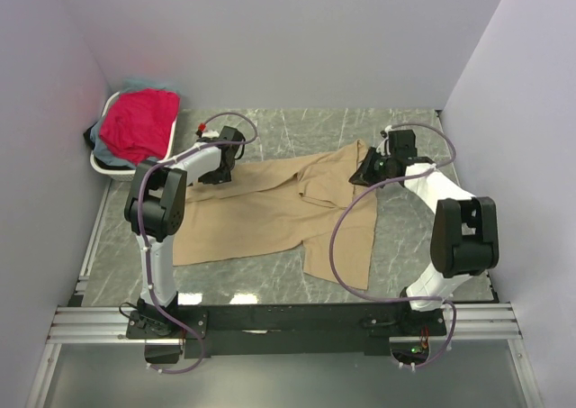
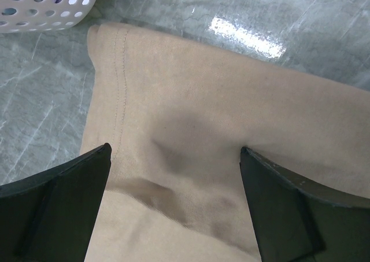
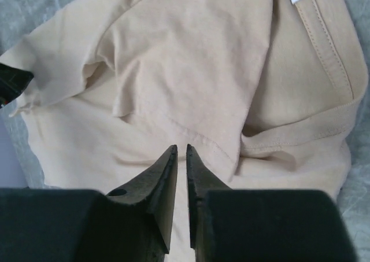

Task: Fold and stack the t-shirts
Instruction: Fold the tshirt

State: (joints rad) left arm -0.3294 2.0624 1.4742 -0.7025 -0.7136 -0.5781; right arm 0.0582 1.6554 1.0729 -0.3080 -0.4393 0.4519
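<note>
Fabric spans the overhead view: the tan t-shirt [image 1: 261, 214] lies spread between your 2 grippers, with the left gripper [image 1: 216, 169] over its left edge and the right gripper [image 1: 364, 176] near its collar. Left wrist: your jaws stand wide open, cloth directly beneath them. Right wrist: your jaws are nearly closed, 1 thin slit left, with cloth just ahead and below. You cannot tell whether they pinch it.

Lab booth; plain walls [image 1: 270, 39], railed table [image 1: 270, 124]

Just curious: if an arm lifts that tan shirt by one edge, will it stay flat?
Probably not: the tan shirt dimples and folds over itself, so it should droop. It looks like thin cloth, so it is likely light.
</note>
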